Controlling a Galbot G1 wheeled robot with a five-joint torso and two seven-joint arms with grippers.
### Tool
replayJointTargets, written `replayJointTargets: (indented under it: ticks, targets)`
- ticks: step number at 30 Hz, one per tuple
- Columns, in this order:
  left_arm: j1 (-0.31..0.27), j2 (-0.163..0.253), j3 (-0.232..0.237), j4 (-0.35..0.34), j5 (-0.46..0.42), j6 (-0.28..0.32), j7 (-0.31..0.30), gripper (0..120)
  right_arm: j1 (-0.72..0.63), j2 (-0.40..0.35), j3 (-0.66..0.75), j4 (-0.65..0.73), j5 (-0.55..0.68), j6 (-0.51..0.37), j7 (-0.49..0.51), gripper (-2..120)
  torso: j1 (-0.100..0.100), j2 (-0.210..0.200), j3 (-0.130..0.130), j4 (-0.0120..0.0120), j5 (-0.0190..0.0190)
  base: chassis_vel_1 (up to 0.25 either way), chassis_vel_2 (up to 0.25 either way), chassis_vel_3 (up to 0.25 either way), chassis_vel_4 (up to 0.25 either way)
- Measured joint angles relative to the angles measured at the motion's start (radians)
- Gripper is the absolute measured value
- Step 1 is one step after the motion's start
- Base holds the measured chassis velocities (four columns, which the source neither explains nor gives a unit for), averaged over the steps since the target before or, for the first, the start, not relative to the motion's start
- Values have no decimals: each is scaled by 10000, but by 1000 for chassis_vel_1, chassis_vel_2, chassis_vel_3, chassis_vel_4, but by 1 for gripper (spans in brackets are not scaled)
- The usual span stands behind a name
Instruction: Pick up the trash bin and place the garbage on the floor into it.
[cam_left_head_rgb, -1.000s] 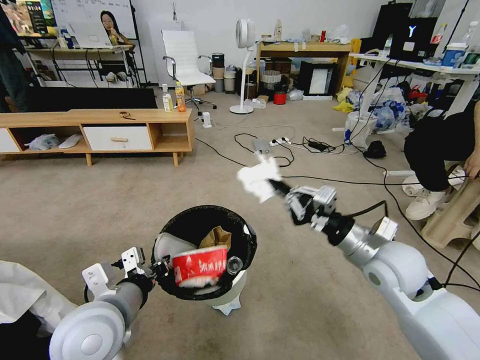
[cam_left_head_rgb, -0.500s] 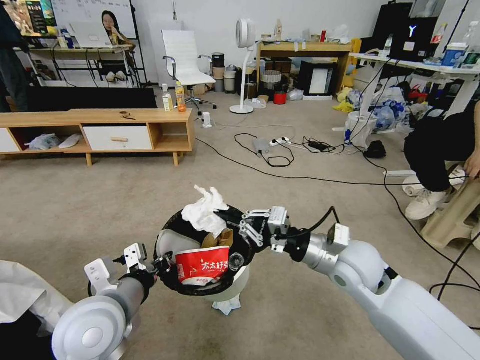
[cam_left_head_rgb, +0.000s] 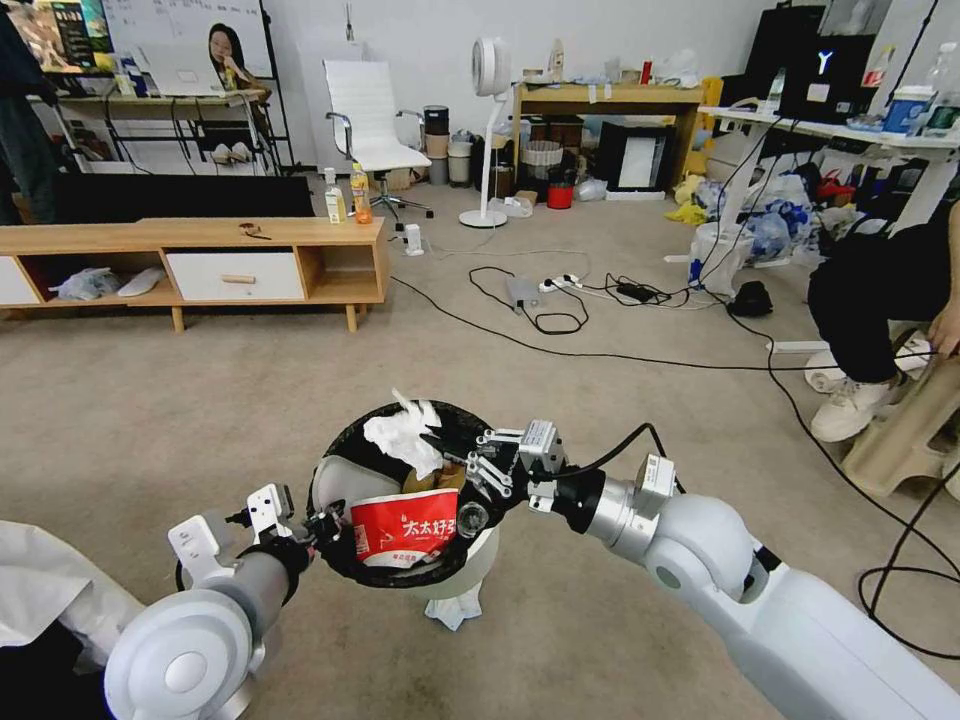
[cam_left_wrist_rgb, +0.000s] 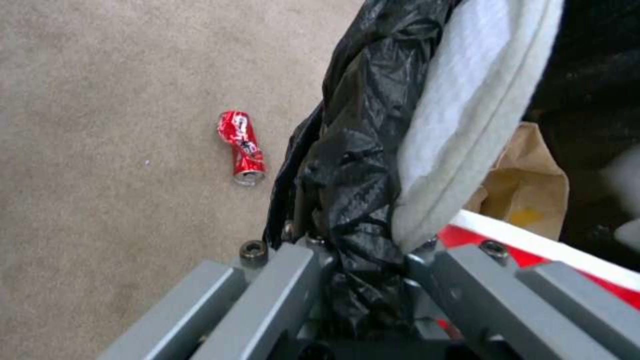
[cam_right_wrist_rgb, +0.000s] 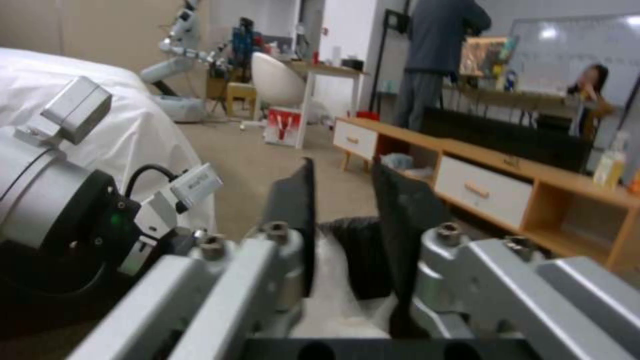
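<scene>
Red can (cam_left_wrist_rgb: 241, 147) lies on carpet (cam_left_wrist_rgb: 100, 150), seen from left wrist; left gripper (cam_left_head_rgb: 322, 527) jaws clamp bin (cam_left_head_rgb: 480, 470) rim, right gripper (cam_left_head_rgb: 450, 447) jaws release tissue (cam_left_head_rgb: 402, 436).

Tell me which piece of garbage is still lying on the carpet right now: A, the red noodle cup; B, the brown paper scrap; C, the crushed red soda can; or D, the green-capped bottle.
C: the left wrist view shows the crushed red soda can lying on the carpet beside the trash bin, while the noodle cup and brown paper scrap sit inside the bin.
</scene>
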Motion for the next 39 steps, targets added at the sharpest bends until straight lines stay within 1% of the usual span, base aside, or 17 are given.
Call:
replayJointTargets:
  ticks: [2, 4, 5, 6, 7, 8, 9, 10, 13, 16, 17, 18, 20, 24, 26, 33, 39]
  targets:
    - [-3, 12, 9, 8, 40, -1, 27, 4, -125, -46, 80, 280, 341, -423, 348, 40, 0, 0, 0, 0, 0, 0, 0, 0, 0]
    - [-3, 15, 14, 19, 79, 0, 55, 4, -155, -56, 112, 432, 625, -645, 499, 44, 0, 0, 0, 1, 0, 0, 0, 0, 0]
    - [-7, 17, 16, 26, 103, -1, 78, 4, -186, -76, 147, 684, 1158, -995, 801, 47, 0, 0, 0, 1, 0, 0, 0, 0, 0]
    - [-24, 17, 17, 32, 110, -1, 97, 4, -219, -96, 236, 1171, 2366, -2057, 1620, 56, 0, 0, -1, 1, -1, 0, 0, 0, 0]
    - [-24, 17, 17, 32, 110, -1, 97, 4, -219, -96, 236, 1171, 2366, -2057, 1620, 56, 0, 0, -1, 1, -1, 0, 0, 0, 0]
    - [-33, 17, 15, 33, 110, -1, 105, 4, -216, -87, 311, 1458, 3013, -2709, 2148, 59, 0, 0, -1, -1, -2, 0, 0, 0, 0]
    - [-40, 14, 5, 33, 110, 0, 111, 4, -177, -39, 417, 1710, 3682, -3371, 2747, 67, 0, 0, -1, 0, -2, 0, 0, 0, 0]
    - [-40, 14, 5, 33, 110, 0, 111, 4, -177, -39, 417, 1710, 3682, -3371, 2747, 67, 0, 0, -1, 0, -2, 0, 0, 0, 0]
    - [-40, -6, 0, 35, 115, 0, 112, 4, -145, 4, 519, 1742, 3842, -3615, 2901, 77, 0, 0, 0, 2, -1, 0, 0, 0, 0]
    - [-9, -44, -10, 24, 141, 0, 126, 4, -235, 25, 619, 1674, 3543, -3260, 2598, 90, 0, 0, -1, 0, 0, 0, 0, 0, 0]
    - [10, -52, -21, 13, 149, 0, 127, 4, -266, 52, 709, 1632, 3295, -2919, 2398, 93, 0, 0, 0, 1, 0, 0, 0, 0, 0]
    - [10, -52, -21, 13, 149, 0, 127, 4, -266, 52, 709, 1632, 3295, -2919, 2398, 93, 0, 0, 0, 1, 0, 0, 0, 0, 0]
    - [70, -57, -66, -25, 186, 0, 139, 4, -237, 209, 1207, 1509, 2574, -2013, 1832, 99, 0, -1, 0, 0, 0, 0, 0, 0, 0]
    - [125, -65, -124, -54, 244, 0, 158, 4, -70, 364, 1805, 1450, 2176, -1389, 1609, 100, 0, 0, 0, 2, 1, 0, 0, 0, 0]
    - [180, -81, -183, -111, 288, 0, 179, 4, -23, 424, 2521, 1439, 2128, -1035, 1762, 100, 0, 0, -1, 2, 0, 0, 0, 0, 0]
    - [215, -45, -196, -219, 276, 0, 168, 4, -399, 444, 3692, 1121, 1967, -662, 1964, 100, 0, 0, 0, -1, 1, 0, 0, 0, 0]
    - [328, 90, -264, -353, 58, 0, -103, 4, -727, 605, 4622, 772, 1643, -466, 1981, 100, 0, 0, 0, 1, 0, 0, 0, 0, 0]
